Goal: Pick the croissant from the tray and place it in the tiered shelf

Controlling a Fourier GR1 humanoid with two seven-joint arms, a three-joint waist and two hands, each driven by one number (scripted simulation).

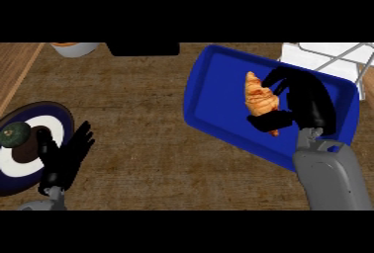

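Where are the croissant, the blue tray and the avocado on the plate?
croissant [259, 97]: head view, on its bare upper middle, above the right hand's thumb.
blue tray [219, 99]: head view, on the bare floor left of the croissant.
avocado [15, 134]: head view, on its green top, at the plate's left side.

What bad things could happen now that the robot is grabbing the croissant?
The right hand curls round only one side of the croissant, so the pastry might slip out when lifted. It lies inside the blue tray, whose raised rim could catch it on the way out. The white tiered shelf shows only partly at the upper right, so aiming the drop there may be tricky.
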